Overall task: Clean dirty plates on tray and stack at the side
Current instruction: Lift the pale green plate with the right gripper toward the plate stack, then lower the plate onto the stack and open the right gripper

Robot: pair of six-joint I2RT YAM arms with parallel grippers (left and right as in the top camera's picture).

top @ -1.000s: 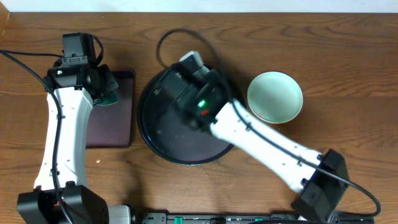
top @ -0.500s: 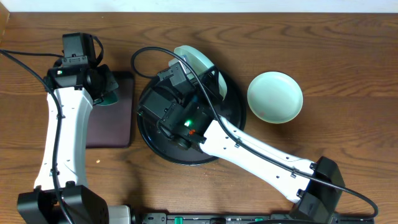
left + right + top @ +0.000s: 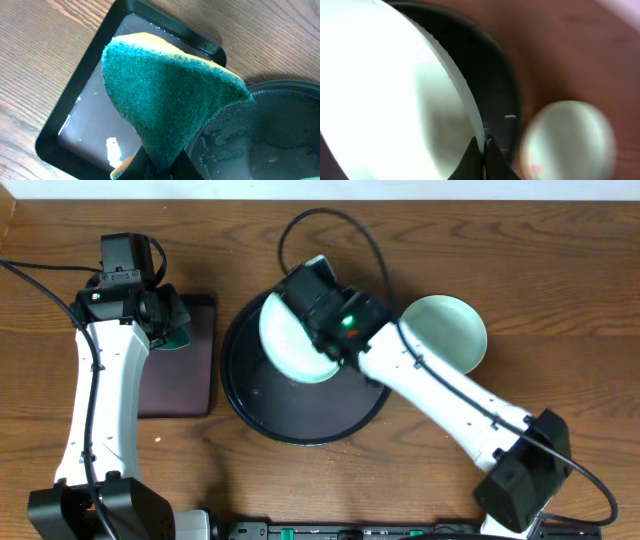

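Count: two pale aqua plates, two trays, one sponge.

The first plate (image 3: pixel 288 340) is over the upper part of the round black tray (image 3: pixel 300 420). The right claw (image 3: pixel 484 150) grips it at the rim, jaws closed to a thin slit on the edge. Whether this plate touches the tray cannot be told; the right wrist view is blurred.

The second plate (image 3: pixel 443 335) rests upright on the wooden surface (image 3: pixel 560 300), just beside the tray's right rim.

The sponge (image 3: pixel 165 100), green scouring face on yellow backing, is pinched tight in the left claw (image 3: pixel 161 169) above the rectangular black tray (image 3: pixel 95 130), which lies just left of the round one.
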